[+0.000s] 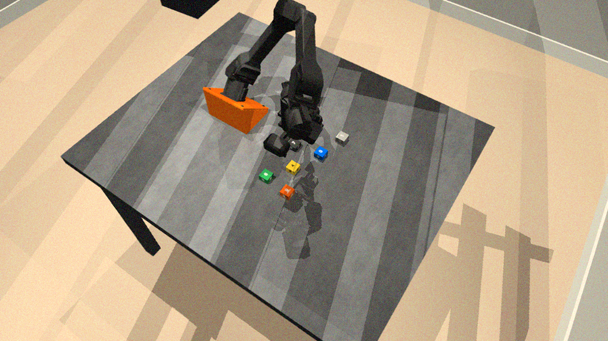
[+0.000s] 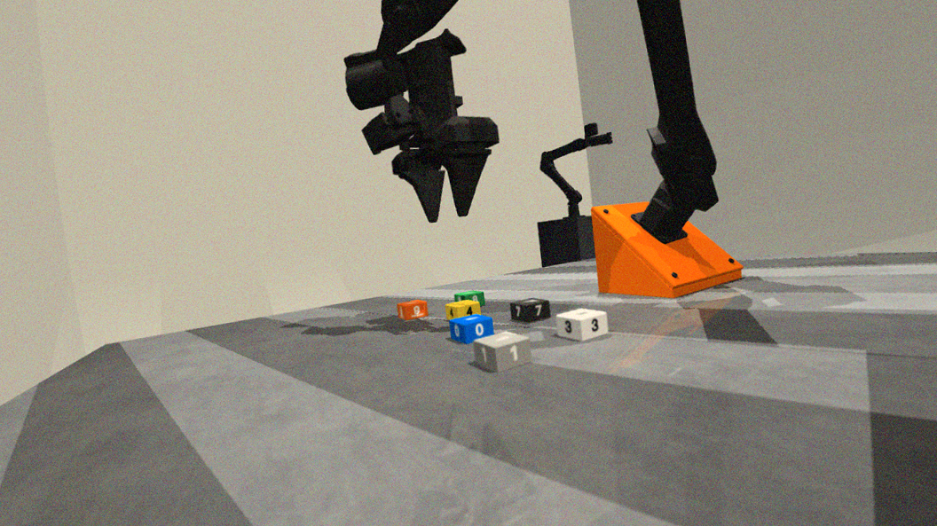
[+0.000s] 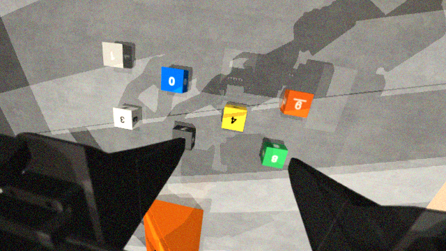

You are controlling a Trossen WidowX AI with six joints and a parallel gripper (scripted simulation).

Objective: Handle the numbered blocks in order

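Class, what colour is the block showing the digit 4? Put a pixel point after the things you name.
The block [image 1: 293, 167] [image 2: 463, 309] [image 3: 234, 119] showing 4 is yellow, seen best in the wrist view.

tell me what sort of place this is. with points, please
Probably a robotics test area: a black arm [image 1: 306, 51] [image 2: 664, 37] on an orange base [image 1: 227, 112] [image 2: 629, 266] over a table [image 1: 361, 226] [image 2: 241, 465], numbered blocks under its open fingers, and a second arm [image 2: 559, 174] behind.
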